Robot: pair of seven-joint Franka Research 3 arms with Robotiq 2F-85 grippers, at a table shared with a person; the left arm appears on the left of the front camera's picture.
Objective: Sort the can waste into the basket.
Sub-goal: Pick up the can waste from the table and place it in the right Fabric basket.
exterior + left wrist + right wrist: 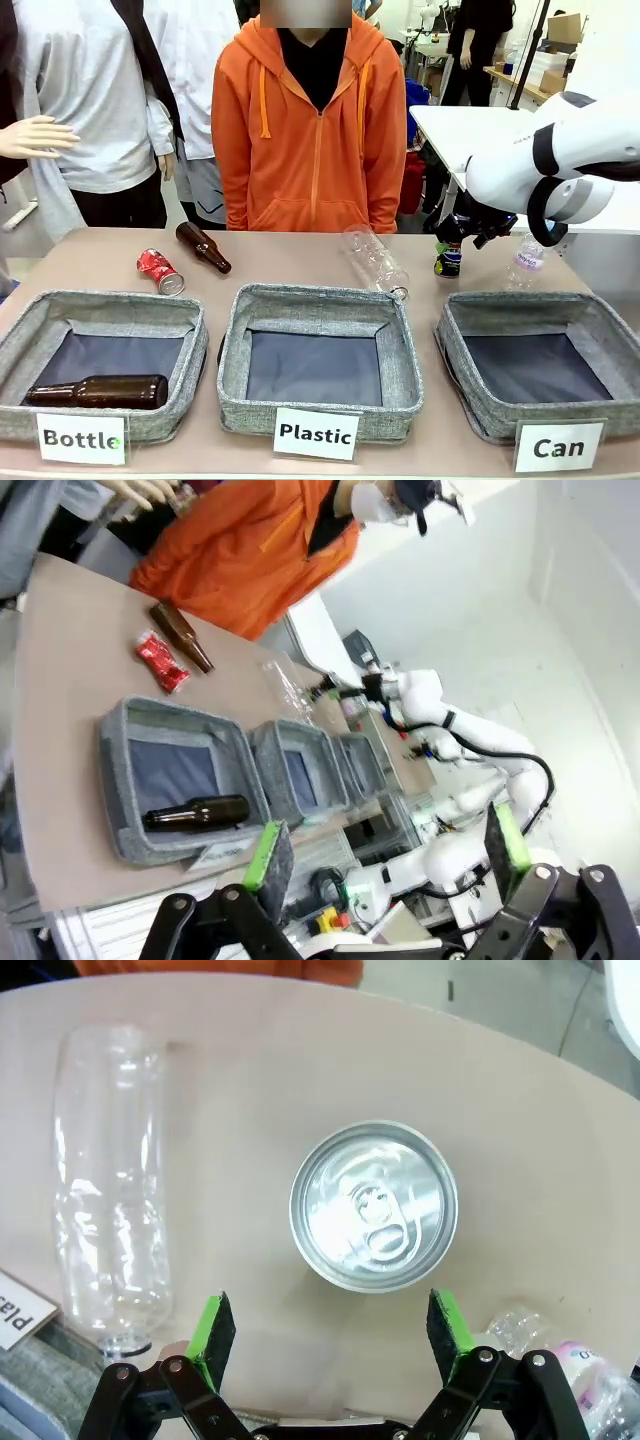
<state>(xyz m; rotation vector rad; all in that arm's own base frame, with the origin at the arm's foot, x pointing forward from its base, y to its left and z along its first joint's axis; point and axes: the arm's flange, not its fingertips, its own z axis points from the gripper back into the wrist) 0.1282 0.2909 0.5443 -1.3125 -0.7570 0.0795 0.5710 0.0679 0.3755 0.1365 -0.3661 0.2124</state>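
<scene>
**Approach to the upright can, right arm.** My right gripper point(330, 1338) hangs above the dark Pepsi can point(373, 1207), jaws spread wide and empty. In the right wrist view the can's silver lid lies ahead of the two green pads point(213, 1332), a little toward one pad rather than squarely between them. The can stands at the far right of the table point(290, 255), behind the Can basket point(520, 300). A clear plastic bottle point(110, 1190) lies well to one side of it, and a small labelled plastic bottle point(590, 1385) sits near on the other.

To do this step well, I judge that I should first centre the lid between the pads. Then I should descend straight, so that the fingers pass either side of the wall without tipping the can or nudging the small bottle. The grip should close well down the body. A thin can will likely dent under a hard squeeze, so moderate pressure should serve. The carry looks short: lift clear of the basket's rim, draw back toward my side, and release inside.

The crushed red can point(160, 271) lies at the far left of the table near a brown bottle point(203, 247), well apart from the basket, and remains to be sorted. My left gripper point(385, 850) is likewise spread and holds nothing, raised off the table.
</scene>
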